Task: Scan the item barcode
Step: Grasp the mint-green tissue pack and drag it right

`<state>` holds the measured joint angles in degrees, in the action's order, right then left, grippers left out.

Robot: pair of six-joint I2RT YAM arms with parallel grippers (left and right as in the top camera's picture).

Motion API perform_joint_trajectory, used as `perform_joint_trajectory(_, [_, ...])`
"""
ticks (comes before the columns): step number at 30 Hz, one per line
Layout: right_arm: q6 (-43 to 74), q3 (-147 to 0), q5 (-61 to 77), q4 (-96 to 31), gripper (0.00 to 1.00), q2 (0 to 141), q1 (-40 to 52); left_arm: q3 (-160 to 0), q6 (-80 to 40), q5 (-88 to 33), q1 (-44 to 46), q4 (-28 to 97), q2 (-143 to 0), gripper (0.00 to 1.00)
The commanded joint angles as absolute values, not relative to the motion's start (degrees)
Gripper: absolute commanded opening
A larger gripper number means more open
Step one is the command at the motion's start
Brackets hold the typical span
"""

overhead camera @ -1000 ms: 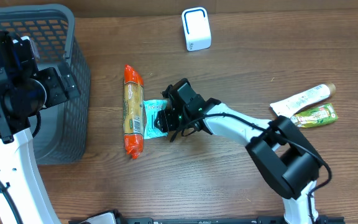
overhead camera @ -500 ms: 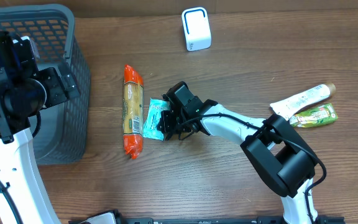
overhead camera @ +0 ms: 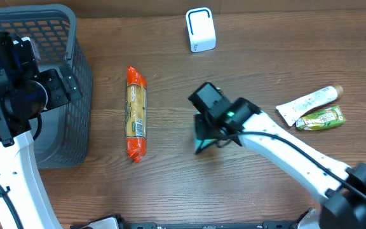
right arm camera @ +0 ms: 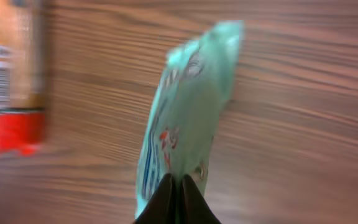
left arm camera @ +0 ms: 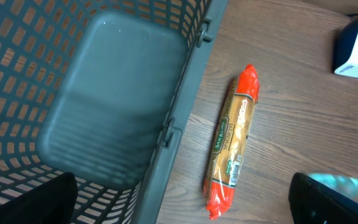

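Left: the left pincer (left arm camera: 185, 200), jaws spread fully and holding nothing, is poised over the grey basket (overhead camera: 78, 83), beside the orange-ended sausage pack (overhead camera: 136, 113). Centre: the teal packet (right arm camera: 191, 106) is pinched at one end by the fully closed right pincer (right arm camera: 178, 186), its long axis running straight out from the fingertips. The white device (overhead camera: 200, 30), judged to be the scanner, lies toward the far edge of the bench (overhead camera: 170, 197), almost directly beyond the right pincer. The left arm is much the nearer.
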<state>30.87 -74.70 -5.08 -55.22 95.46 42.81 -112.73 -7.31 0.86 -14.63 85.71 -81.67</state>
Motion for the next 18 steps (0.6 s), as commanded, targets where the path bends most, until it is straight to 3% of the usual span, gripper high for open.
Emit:
perform_joint_trajectory(1, [29.9, -74.7, -23.0, -60.9, 0.04, 97.2, 43.5, -112.6, -7.7, 0.4, -14.7, 85.4, -82.1, 1.00])
perform_joint_trajectory(8, [29.9, -74.8, -28.9, -67.2, 0.04, 107.1, 45.8, -112.6, -7.7, 0.4, -14.7, 85.5, -82.1, 1.00])
perform_joint_trajectory(16, [26.3, -74.9, -25.6, -59.9, 0.04, 111.0, 52.8, -112.6, -7.7, 0.4, -14.7, 85.5, -82.1, 1.00])
perform_joint_trajectory(17, [25.6, -75.2, -25.1, -58.6, 0.09, 111.0, 53.8, -112.6, -7.7, 0.4, -14.7, 85.5, -82.1, 1.00])
perform_joint_trajectory(18, [24.9, -75.4, -24.3, -57.4, 0.23, 111.0, 54.7, -112.6, -7.7, 0.4, -14.7, 85.5, -82.1, 1.00])
